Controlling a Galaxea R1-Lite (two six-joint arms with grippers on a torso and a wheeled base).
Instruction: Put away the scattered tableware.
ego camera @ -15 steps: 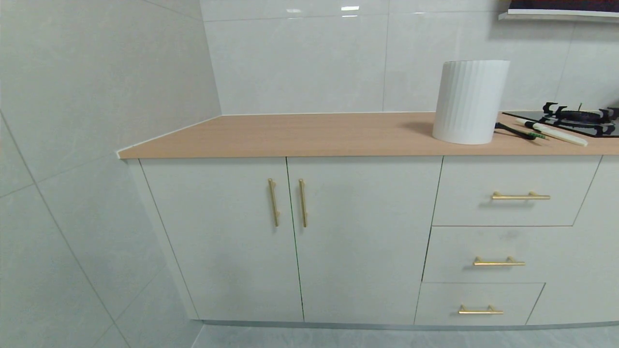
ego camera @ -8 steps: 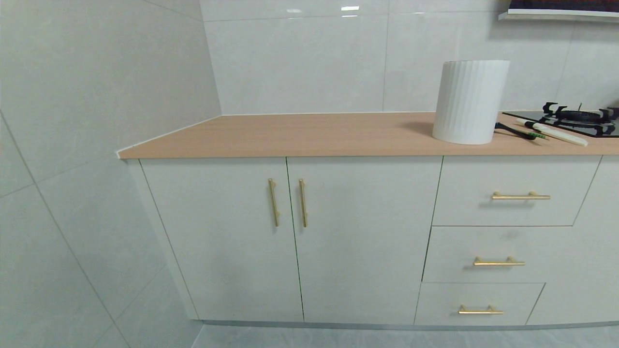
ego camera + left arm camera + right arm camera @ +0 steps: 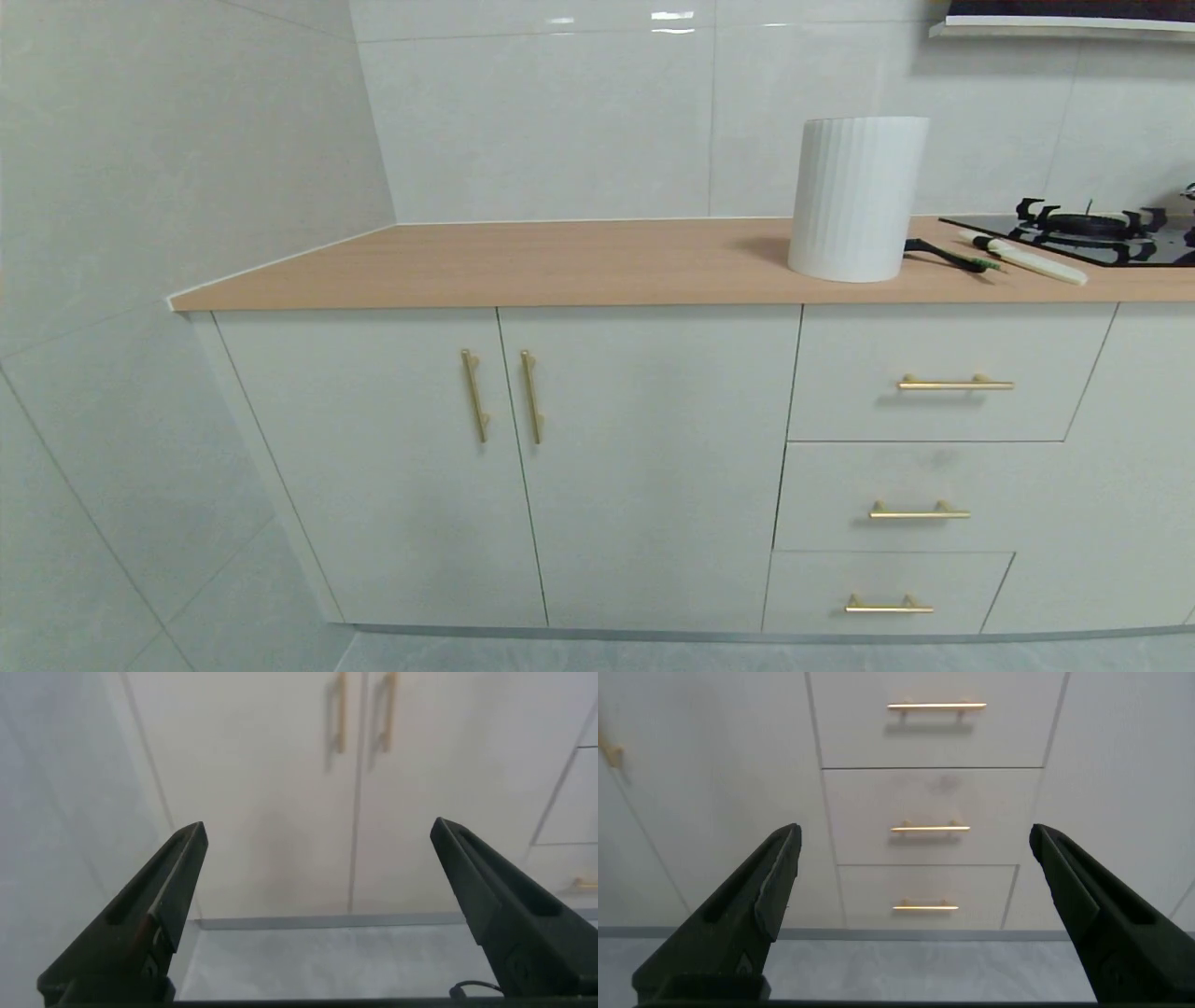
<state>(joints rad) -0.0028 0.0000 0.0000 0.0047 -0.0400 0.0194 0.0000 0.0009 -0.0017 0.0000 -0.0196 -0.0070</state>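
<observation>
Fingers [image 3: 159, 905] apart on both arms; white utensil [image 3: 1032, 261] lies left-right.

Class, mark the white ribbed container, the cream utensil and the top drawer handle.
white ribbed container [image 3: 857, 198], head view, middle of its side.
cream utensil [image 3: 1036, 262], head view, middle of its length.
top drawer handle [image 3: 954, 383], head view, centre of the bar.

head view | camera seemingly swung right | white canister [image 3: 857, 201], cabinet doors [image 3: 420, 467] now further left in frame
</observation>
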